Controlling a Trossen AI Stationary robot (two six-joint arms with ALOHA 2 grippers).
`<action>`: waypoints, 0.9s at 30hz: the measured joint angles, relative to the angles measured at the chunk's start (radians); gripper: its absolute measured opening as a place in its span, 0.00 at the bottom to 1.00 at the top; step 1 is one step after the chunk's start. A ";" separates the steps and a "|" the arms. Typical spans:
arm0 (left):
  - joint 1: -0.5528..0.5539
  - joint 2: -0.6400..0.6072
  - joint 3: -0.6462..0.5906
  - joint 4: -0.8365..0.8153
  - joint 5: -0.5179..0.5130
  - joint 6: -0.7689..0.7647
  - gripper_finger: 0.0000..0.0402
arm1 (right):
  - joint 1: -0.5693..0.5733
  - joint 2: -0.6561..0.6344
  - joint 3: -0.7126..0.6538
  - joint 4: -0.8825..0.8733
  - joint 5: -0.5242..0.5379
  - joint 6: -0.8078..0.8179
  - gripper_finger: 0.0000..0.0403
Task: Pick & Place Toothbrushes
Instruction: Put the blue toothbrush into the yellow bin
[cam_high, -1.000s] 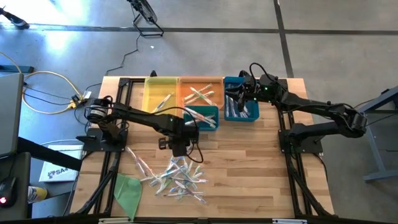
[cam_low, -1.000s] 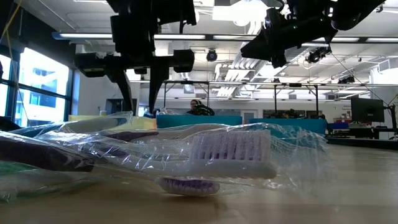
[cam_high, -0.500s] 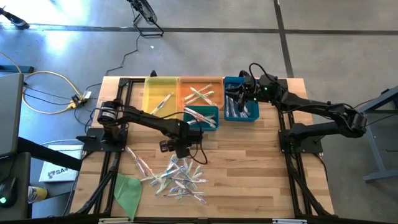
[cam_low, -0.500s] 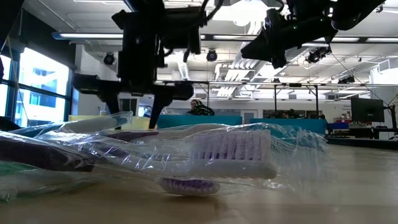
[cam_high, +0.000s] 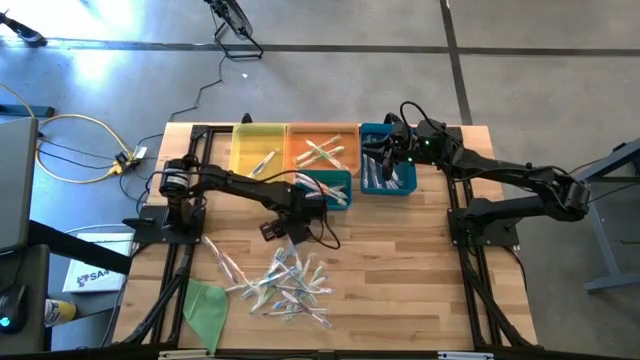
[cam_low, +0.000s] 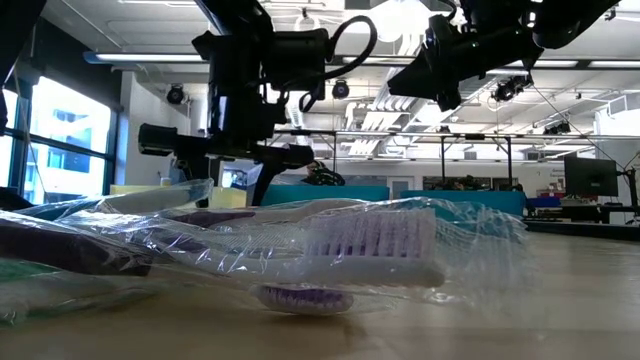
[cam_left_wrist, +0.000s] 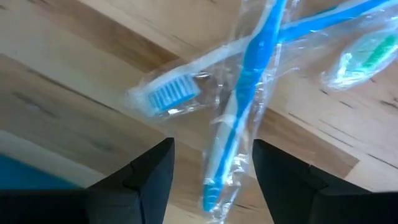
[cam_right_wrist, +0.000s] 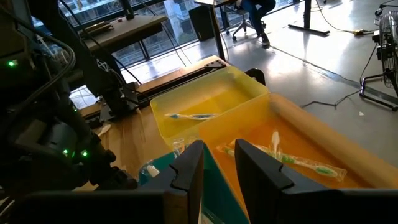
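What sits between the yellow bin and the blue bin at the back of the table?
The orange bin, with toothbrushes in it, fills the stretch between the yellow bin and the blue bin; a small teal bin sits just in front. The high view shows it.

I work in a lab or open-plan workshop: a bare concrete floor (cam_high: 520, 60), ceiling strip lights (cam_low: 150, 58), big windows (cam_low: 60, 140), computer monitors (cam_low: 591, 176), office chairs (cam_right_wrist: 249, 18) beyond my wooden desk (cam_high: 390, 250).

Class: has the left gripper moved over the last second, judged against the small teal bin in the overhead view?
Yes. The left gripper, jaws open, has swung slightly toward the small teal bin, above the toothbrushes.
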 joint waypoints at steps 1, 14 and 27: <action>0.000 0.000 0.000 0.002 0.001 0.000 0.52 | 0.000 0.000 0.000 0.000 0.000 0.000 0.21; -0.003 0.017 -0.036 0.041 0.030 -0.003 0.41 | 0.000 0.000 0.000 -0.005 0.000 0.000 0.21; -0.003 0.016 -0.038 0.006 0.027 -0.012 0.09 | 0.000 0.000 0.000 -0.020 0.000 0.001 0.21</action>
